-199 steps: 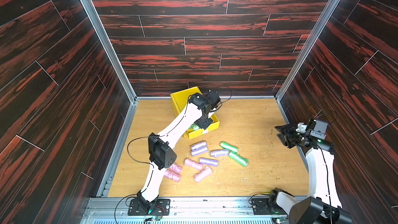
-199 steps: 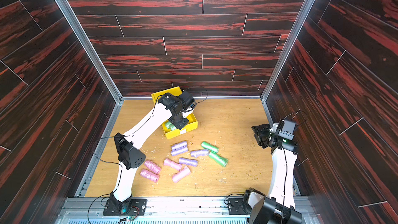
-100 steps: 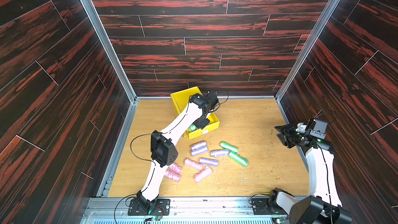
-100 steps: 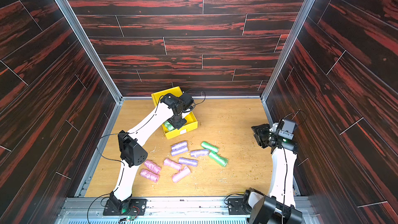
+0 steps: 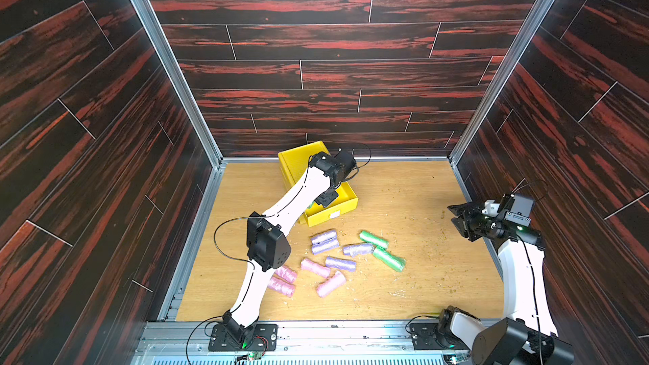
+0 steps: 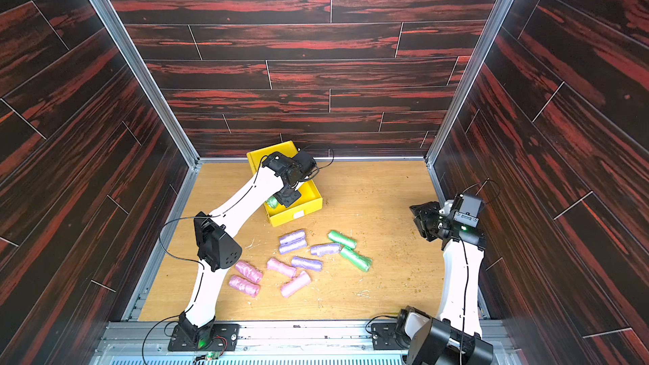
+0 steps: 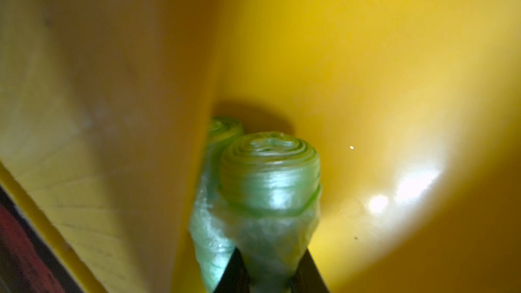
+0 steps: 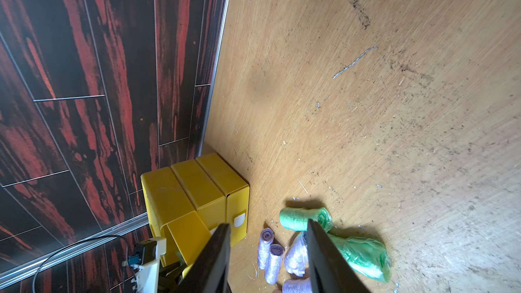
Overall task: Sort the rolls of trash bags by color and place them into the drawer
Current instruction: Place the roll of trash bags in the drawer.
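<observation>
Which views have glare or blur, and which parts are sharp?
Left wrist view: the drawer wall is soft and out of focus, with white glare patches; the nearer green roll is sharper. Right wrist view: the table grain is crisp, the fingers dark silhouettes. Both top views: even light, no strong glare.

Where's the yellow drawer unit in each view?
Top view: drawer unit at back wall, under left arm.
Top view: drawer unit, same place.
Left wrist: only the open drawer's inside, behind the gripped green roll.
Right wrist: against the wall, beyond the fingers; drawer unit.
Landmark: two loose green rolls; not in left wrist.
</observation>
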You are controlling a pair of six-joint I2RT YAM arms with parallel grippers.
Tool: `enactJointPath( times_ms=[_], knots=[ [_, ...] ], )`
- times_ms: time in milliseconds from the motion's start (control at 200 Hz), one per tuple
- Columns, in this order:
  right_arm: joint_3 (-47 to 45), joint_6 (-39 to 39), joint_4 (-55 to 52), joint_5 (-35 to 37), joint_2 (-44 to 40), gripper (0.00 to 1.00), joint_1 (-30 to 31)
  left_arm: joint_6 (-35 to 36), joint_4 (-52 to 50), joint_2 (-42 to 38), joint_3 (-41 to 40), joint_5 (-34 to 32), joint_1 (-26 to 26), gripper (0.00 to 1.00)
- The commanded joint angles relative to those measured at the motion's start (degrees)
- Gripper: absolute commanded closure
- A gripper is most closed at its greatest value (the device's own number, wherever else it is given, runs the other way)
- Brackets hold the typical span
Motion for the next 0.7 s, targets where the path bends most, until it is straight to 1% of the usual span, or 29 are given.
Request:
enactJointPath(
  times_ms=[0, 50, 150, 271, 351, 461, 696],
  knots=[
    [0.93, -0.16, 0.16, 0.02, 0.33, 0.52, 0.26, 1.82, 1.74, 0.85, 0.04, -1.50, 0.39, 0.77],
    [1.04, -0.12, 0.21, 0.06, 0.38, 0.52, 0.28, 1.76, 1.90, 0.93, -0.05, -0.47, 0.39, 0.76],
    [1.07, -0.25, 0.14, -0.01, 0.24, 0.52, 0.30, 0.49, 1.07, 1.13, 0.50, 5.06, 0.39, 0.74],
    [1.15, -0.34, -0.13, 0.12, 0.35, 0.52, 0.29, -0.71, -0.81, 1.16, 0.90, 10.37, 0.39, 0.67],
    [1.06, -0.34, -0.02, 0.11, 0.33, 0.52, 0.29, -1.04, -1.09, 0.78, 0.20, 12.06, 0.39, 0.63],
    [0.98, -0.17, 0.08, 0.08, 0.24, 0.52, 0.33, -1.10, -1.20, 1.46, 0.39, 9.98, 0.54, 0.60],
    [1.27, -0.34, -0.17, 0.25, 0.28, 0.52, 0.29, -1.48, -1.38, 3.89, 2.88, -0.01, 2.05, 0.57]
  ],
)
